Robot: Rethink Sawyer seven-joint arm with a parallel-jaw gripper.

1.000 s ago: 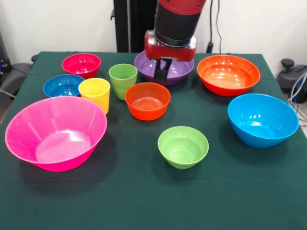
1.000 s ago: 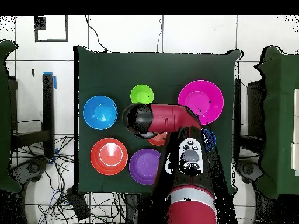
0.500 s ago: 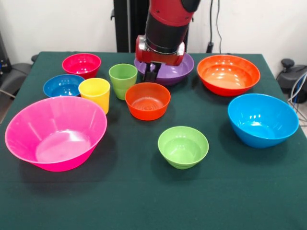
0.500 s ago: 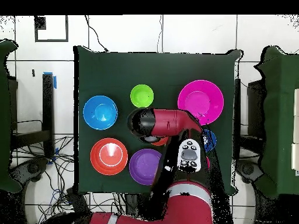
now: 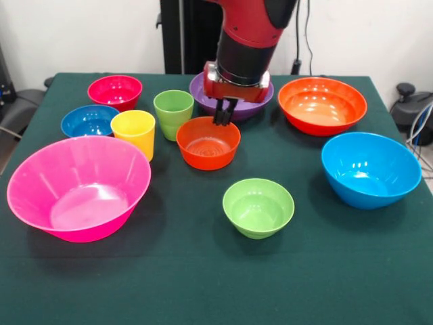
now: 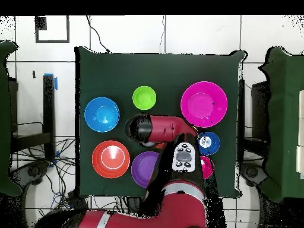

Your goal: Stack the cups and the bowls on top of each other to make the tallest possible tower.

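Observation:
My gripper (image 5: 222,119) hangs closed over the far rim of the small orange-red bowl (image 5: 208,143). The yellow cup (image 5: 133,132) and the light green cup (image 5: 173,112) stand upright to its left. The small light green bowl (image 5: 258,206) sits nearer the front. The large light blue bowl (image 5: 371,168), large orange bowl (image 5: 322,103), large pink bowl (image 5: 78,186), small magenta-red bowl (image 5: 115,90) and small dark blue bowl (image 5: 89,120) all stand apart, nothing nested. The purple bowl (image 5: 260,101) is partly hidden behind the arm.
In the overhead view the arm (image 6: 163,127) covers the orange-red bowl and both cups. The green cloth table (image 5: 203,284) has bare room along its front edge. Cables and a chair stand beyond the table's sides.
The gripper has come down, from beside the purple bowl to the far rim of the orange-red bowl. No bowl or cup has moved.

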